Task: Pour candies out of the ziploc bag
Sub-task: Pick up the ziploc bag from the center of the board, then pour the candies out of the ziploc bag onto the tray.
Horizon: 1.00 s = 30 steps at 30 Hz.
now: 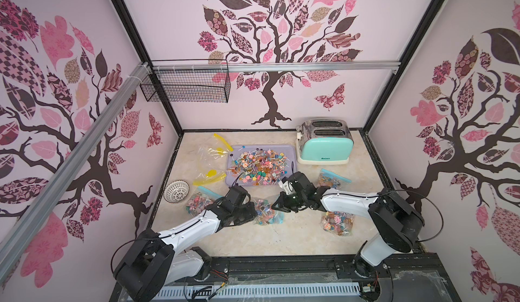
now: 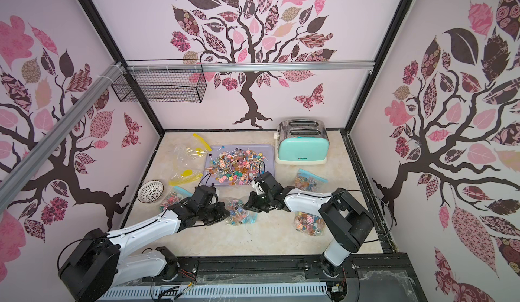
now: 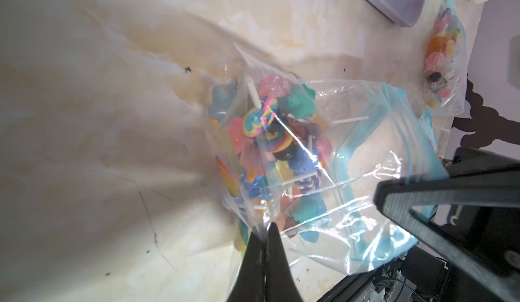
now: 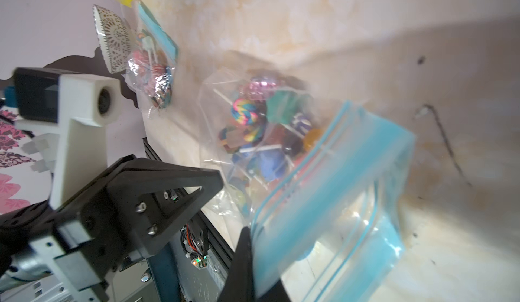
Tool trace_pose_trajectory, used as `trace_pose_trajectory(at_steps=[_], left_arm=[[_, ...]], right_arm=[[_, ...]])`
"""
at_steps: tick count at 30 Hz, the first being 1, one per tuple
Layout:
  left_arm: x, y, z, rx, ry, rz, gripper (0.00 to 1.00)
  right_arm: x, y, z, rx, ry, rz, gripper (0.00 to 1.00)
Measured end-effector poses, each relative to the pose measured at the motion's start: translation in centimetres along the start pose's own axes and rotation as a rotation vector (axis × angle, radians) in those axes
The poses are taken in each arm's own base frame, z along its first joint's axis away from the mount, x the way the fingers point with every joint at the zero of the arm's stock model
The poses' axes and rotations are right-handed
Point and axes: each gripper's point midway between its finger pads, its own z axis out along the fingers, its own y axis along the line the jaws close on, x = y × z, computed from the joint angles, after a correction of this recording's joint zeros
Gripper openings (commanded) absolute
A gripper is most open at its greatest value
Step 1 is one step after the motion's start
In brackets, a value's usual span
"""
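A clear ziploc bag [image 1: 267, 212] with a blue zip strip hangs between my two grippers over the marble table, in both top views. It holds a clump of candies [image 3: 270, 134], swirled, pink and blue on white sticks. My left gripper [image 3: 264, 227] is shut on a pinch of the bag's clear plastic. My right gripper [image 4: 251, 238] is shut on the blue zip strip [image 4: 337, 190], and the bag's mouth looks parted. In a top view the left gripper [image 2: 225, 214] and right gripper [image 2: 249, 203] flank the bag [image 2: 239, 212]. A big heap of loose candies [image 1: 259, 165] lies on the purple tray [image 1: 289, 149].
Three more filled bags lie about: left [image 1: 197, 200], right rear [image 1: 333, 178] and right front [image 1: 337, 223]. Empty yellow-zip bags [image 1: 212, 152] sit left of the tray. A white patterned bowl [image 1: 176, 191], a mint toaster [image 1: 325, 143] and a wall-hung wire basket [image 1: 185, 85] are present.
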Motion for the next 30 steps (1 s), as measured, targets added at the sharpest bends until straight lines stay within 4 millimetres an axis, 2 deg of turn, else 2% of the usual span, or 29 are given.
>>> trace_pose_trajectory(at_steps=[8,10,14,17,20,25,30], left_arm=[[-5.4,-2.3,-2.5,0.033,-0.126,-0.019,0.0],[-7.3,-3.4,-3.6,0.047,-0.167,-0.014,0.0],[-11.6,-5.5,-5.5,0.071,-0.244,0.007,0.0],[-15.0,-6.6,-6.1,0.075,-0.287,0.018,0.0],[-18.3,-7.1,-5.6,0.068,-0.308,0.025,0.0],[-22.8,-7.5,-3.3,0.053,-0.308,0.045,0.0],[-25.9,-7.9,-0.5,0.05,-0.291,0.073,0.0]], right_arm=[[-4.5,5.6,-2.1,0.016,-0.082,-0.154,0.0],[-6.1,6.9,-2.5,0.017,-0.099,-0.188,0.0],[-9.6,8.2,-3.1,0.033,-0.135,-0.221,0.0],[-13.1,8.3,-3.8,0.048,-0.172,-0.226,0.0],[-16.9,8.1,-4.5,0.061,-0.218,-0.231,0.0],[-22.1,6.6,-4.3,0.081,-0.254,-0.223,0.0],[-25.7,3.8,-2.6,0.108,-0.248,-0.191,0.0]])
